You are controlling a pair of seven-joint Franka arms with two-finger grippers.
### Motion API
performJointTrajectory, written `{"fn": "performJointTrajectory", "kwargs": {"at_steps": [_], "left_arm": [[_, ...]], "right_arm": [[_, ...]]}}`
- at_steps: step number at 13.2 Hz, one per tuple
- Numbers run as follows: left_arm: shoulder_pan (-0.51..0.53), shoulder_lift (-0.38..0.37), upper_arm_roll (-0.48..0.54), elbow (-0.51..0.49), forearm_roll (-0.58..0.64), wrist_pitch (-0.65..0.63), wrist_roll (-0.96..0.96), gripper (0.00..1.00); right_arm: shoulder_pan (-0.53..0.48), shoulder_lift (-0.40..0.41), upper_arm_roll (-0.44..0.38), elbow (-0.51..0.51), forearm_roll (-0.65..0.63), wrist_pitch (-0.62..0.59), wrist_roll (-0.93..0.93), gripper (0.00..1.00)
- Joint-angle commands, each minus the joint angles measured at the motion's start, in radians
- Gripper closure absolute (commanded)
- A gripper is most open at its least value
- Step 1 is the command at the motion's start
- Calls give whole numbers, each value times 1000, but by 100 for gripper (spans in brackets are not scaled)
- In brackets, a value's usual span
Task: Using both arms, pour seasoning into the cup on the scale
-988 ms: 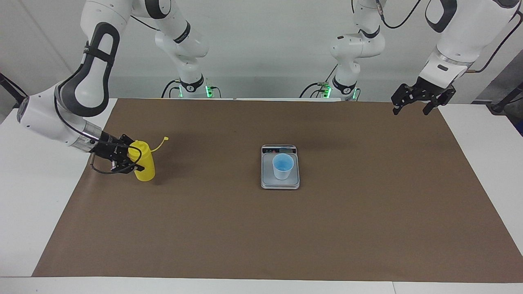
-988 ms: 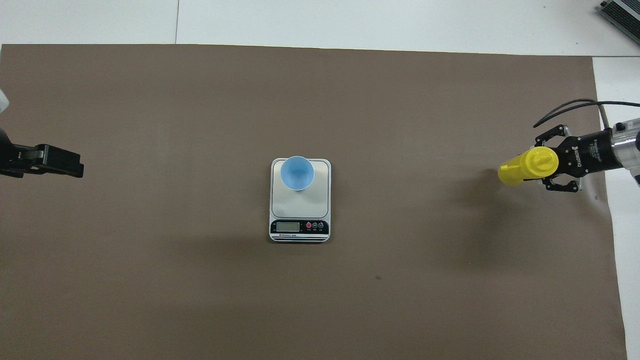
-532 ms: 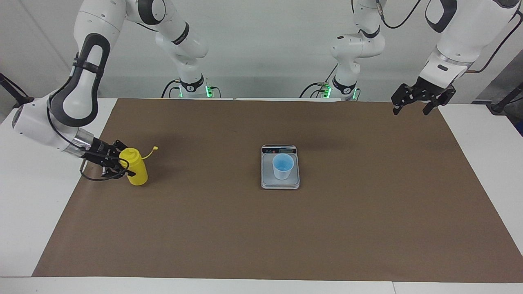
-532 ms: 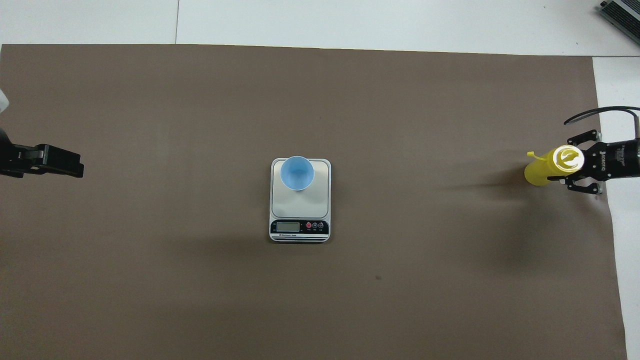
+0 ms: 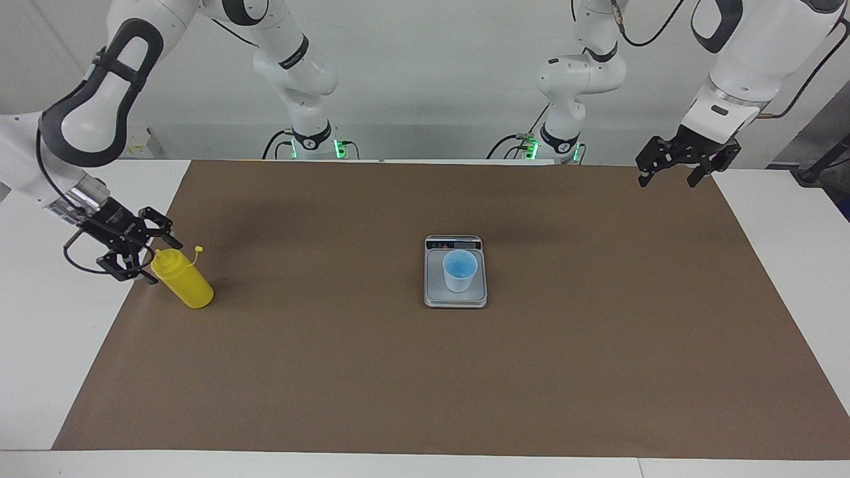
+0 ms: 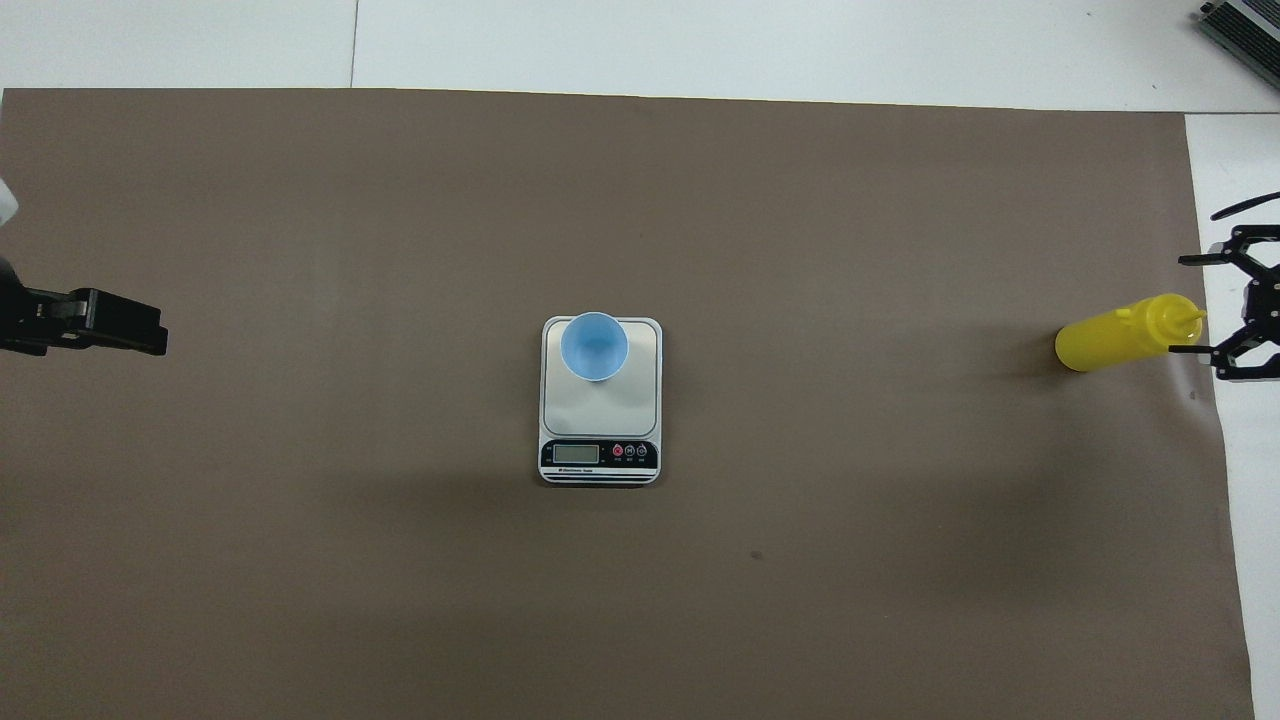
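Right gripper (image 5: pixel 147 260) open beside seasoning (image 5: pixel 182 282), nozzle toward it

A: What do the robots look like?
B: Two white jointed arms with dark grey bands at the joints and silver wrist rings. Thin black cables loop along them. Each black two-finger pincer (image 5: pixel 141 262) (image 5: pixel 669 172) has link bars. The bases show green lights.
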Motion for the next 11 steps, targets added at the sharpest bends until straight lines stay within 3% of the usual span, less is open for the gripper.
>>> {"fn": "performJointTrajectory", "kwargs": {"at_steps": [1,5,11], "left_arm": [[9,-20,-4,-16,10,-9,9,0],[9,-20,-4,-16,10,-9,9,0],[9,-20,-4,-16,10,-9,9,0]], "right_arm": [[-2,-63,2,-25,-23,-8,-53,0],[43,-131,5,-49,-92,-109,-295,0],[259,-158,5,-49,-293,-164,-682,0]]}}
